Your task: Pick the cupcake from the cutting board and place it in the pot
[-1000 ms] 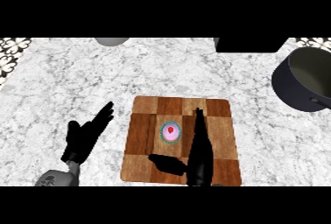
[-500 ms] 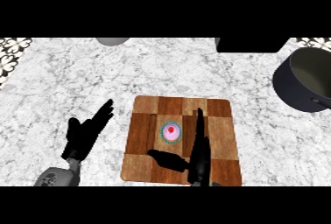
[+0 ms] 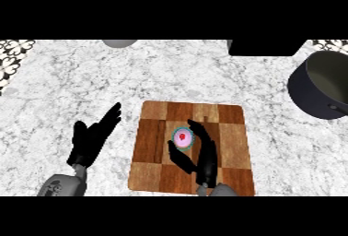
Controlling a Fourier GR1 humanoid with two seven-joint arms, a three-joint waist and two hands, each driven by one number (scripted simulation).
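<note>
A pink-frosted cupcake in a teal wrapper sits near the middle of the wooden cutting board. My right hand comes in from the lower edge over the board. Its long fingers lie against the cupcake's right side, slightly bent at the tips, and its thumb is just below the cupcake. The cupcake stands in the gap between them, still on the board. The dark pot stands at the far right, well away from the board. My left hand rests open on the counter left of the board.
The marble counter spreads around the board. A grey round object shows at the top edge and a black block at the top right. A patterned strip runs along the far left.
My right hand has shifted left and slightly up across the board, bringing its fingers from right of the cupcake up against it. The cupcake and left hand have stayed put.
</note>
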